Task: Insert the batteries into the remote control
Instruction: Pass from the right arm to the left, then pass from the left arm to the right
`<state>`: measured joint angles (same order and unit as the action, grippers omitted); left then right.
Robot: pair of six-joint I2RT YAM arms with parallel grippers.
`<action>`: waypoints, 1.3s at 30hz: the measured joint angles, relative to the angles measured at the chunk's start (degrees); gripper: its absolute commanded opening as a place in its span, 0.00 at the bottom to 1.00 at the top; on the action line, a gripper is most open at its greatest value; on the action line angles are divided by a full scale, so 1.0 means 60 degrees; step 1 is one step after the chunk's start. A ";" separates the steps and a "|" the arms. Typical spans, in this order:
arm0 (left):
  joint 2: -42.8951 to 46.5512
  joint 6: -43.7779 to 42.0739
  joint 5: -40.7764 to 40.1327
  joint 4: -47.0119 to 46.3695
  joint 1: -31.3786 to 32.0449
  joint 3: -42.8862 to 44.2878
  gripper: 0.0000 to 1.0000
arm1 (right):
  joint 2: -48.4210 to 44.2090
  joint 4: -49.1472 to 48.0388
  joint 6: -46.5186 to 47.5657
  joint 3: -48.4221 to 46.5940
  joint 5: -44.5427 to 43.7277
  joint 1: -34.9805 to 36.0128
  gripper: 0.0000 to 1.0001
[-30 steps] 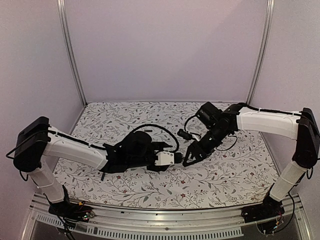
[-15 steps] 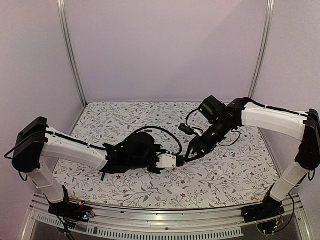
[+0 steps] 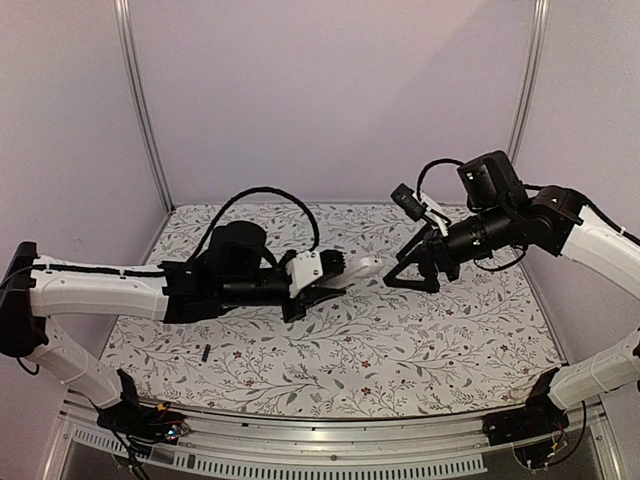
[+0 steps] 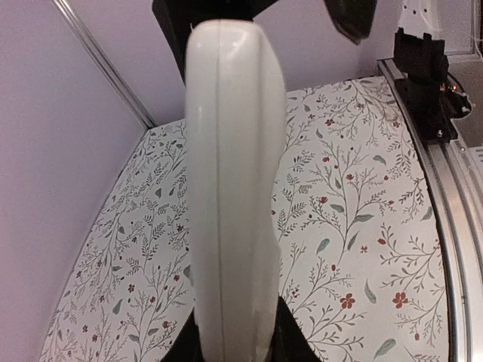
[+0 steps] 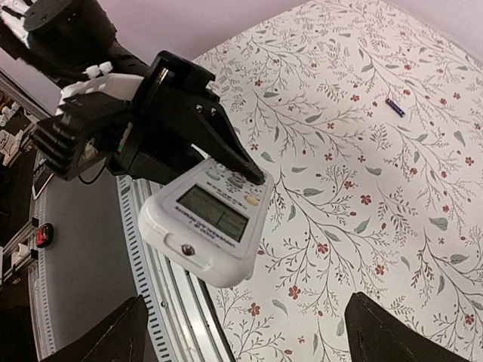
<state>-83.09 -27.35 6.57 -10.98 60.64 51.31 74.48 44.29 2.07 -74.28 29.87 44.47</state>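
My left gripper (image 3: 332, 276) is shut on the remote control (image 3: 356, 265) and holds it in the air over the middle of the table. In the left wrist view the remote control (image 4: 230, 188) stands edge-on between the dark fingers (image 4: 302, 348). The right wrist view shows the remote control (image 5: 205, 220) with its display and buttons facing the camera, gripped at the button end by the left gripper (image 5: 226, 162). My right gripper (image 3: 408, 276) is open, just right of the remote's free end, holding nothing. One battery (image 3: 203, 352) lies on the table at front left. A battery (image 5: 395, 107) also shows on the cloth.
A floral cloth (image 3: 420, 350) covers the table. The metal front rail (image 5: 162, 249) runs under the remote in the right wrist view. Pale walls and corner posts (image 3: 140, 100) close in the left, back and right sides.
The left gripper closed on the remote and lifted it farther up and toward the back. The right gripper opened, let go of the remote and drew back to the right.
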 measured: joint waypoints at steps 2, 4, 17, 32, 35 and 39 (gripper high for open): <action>0.0288 0.0688 0.0532 -0.0036 -0.0182 0.0098 0.02 | -0.0550 -0.0499 -0.0022 0.0229 0.0000 0.0000 0.92; 0.0528 0.1432 0.1162 -0.0117 -0.0415 0.0175 0.02 | -0.0965 -0.1031 -0.0066 0.0390 0.0084 0.0000 0.92; 0.0721 0.4838 0.4167 -0.0991 -0.1147 0.0637 0.04 | -0.0648 -0.5053 -0.1530 0.0699 0.1399 0.0029 0.82; -0.0062 0.6706 0.5162 -0.1738 -0.1464 0.0994 0.05 | 0.0798 -0.6579 -0.2506 0.0288 0.2080 0.0262 0.52; -0.0106 0.6976 0.5300 -0.1927 -0.1570 0.0991 0.05 | 0.0867 -0.6750 -0.2630 0.0277 0.2127 0.0277 0.38; -0.0106 0.7162 0.5384 -0.2251 -0.1683 0.0984 0.07 | 0.0907 -0.6932 -0.2743 0.0255 0.2171 0.0277 0.27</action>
<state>-83.72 15.62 38.87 -24.49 50.54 57.21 79.92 2.70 -14.39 -72.75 42.89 46.13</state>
